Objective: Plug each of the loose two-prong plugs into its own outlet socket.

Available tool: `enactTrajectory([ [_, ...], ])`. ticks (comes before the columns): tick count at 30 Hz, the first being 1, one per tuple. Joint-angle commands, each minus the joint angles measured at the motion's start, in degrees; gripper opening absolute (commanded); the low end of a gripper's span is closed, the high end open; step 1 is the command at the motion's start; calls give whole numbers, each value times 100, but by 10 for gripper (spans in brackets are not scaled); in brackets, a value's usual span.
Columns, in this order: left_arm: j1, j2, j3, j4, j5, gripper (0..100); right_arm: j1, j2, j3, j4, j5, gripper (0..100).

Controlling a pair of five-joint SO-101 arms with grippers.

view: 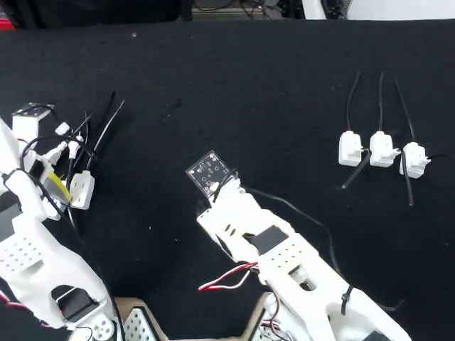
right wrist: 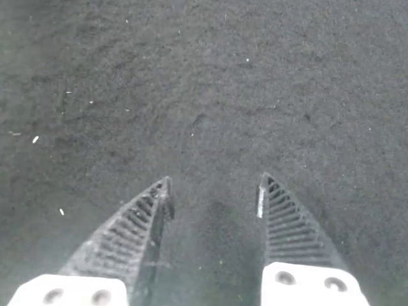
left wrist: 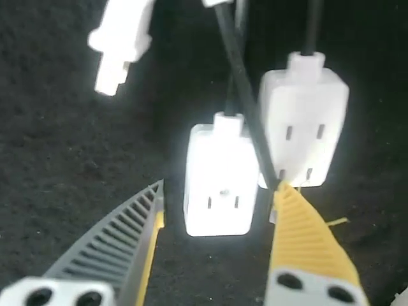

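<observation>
Nearest the left wrist camera, the left claw (left wrist: 220,188) stands partly open, one grey finger and one yellow. A white socket (left wrist: 220,185) lies between the tips, its two slots facing up, and it is not yet gripped. Touching or just beside it is a second socket (left wrist: 303,127). A black cord (left wrist: 241,83) runs across the gap between them, down toward the yellow finger. Farther off on the black cloth (view: 213,85) lies a loose white plug (left wrist: 121,48), apart from both sockets. The right claw (right wrist: 214,185) is only partly open and holds nothing, hanging low over bare cloth near the table's middle. From above, three more white sockets lie in a row far to the right, well apart from both arms. Each has a plug in it. Three pairs are already plugged in, so the task looks to be well under way, with the left arm apparently lining up to take the socket. The next move likely calls for closing on the socket's sides without trapping the cord. The right arm would then fetch a plug and line its prongs up with the slots.
</observation>
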Motion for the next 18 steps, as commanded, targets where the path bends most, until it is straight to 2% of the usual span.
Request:
enactTrajectory([
  [1, -22, 325, -347, -88, -53, 274, -53, -22, -40, -141, -18, 197],
  [10, -198, 422, -462, -123, -185, 274, -53, -22, -40, -141, -18, 197],
  [18, -611, 492, -1323, 202, -431, 274, -53, -22, -40, -141, -18, 197],
])
